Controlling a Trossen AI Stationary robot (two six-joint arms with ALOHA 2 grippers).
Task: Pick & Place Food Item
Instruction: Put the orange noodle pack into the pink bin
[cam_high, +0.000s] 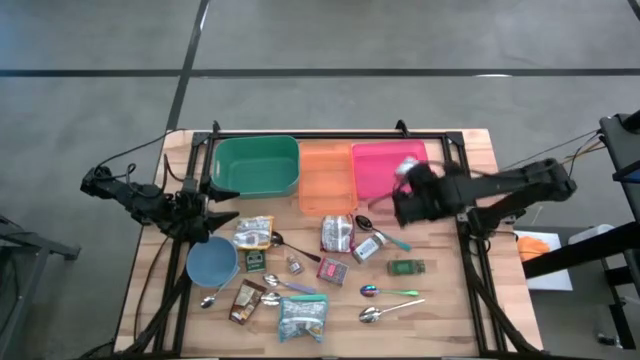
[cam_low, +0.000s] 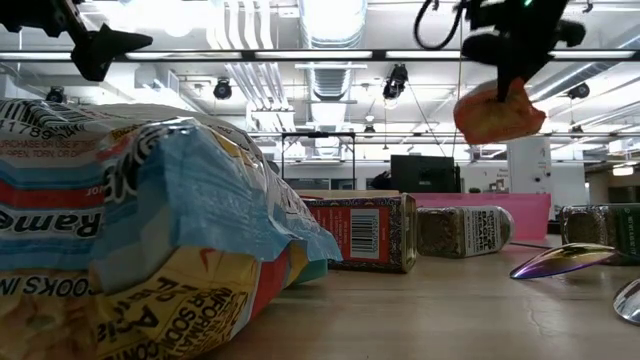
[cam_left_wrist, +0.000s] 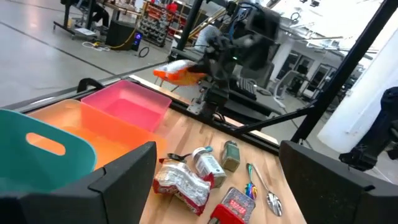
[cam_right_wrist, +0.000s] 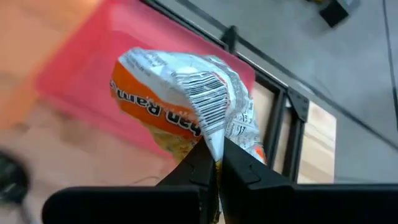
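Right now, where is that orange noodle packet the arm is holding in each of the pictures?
High view: noodle packet, over the pink bin.
Low view: hanging upper right.
Left wrist view: upper middle, beyond the bin.
Right wrist view: centre, pinched in shut jaws.
Shared landmark: the pink bin.

My right gripper (cam_high: 408, 180) blocks most of the ramen packet (cam_high: 408, 166) from above; only a pale corner shows. Own wrist cam: my closed fingers (cam_right_wrist: 200, 165) cover the packet's (cam_right_wrist: 186, 102) lower edge, label readable only in part. Pink bin (cam_right_wrist: 81, 74) is motion-blurred and cut off at the frame edges. Low cam: the big ramen bag (cam_low: 140, 230) up close runs off the left and bottom edges and hides the table behind it. My left fingers (cam_left_wrist: 124, 177) cover part of the teal bin (cam_left_wrist: 43, 155). Small packets' print near the blue cup (cam_high: 212, 262) is too small to read.
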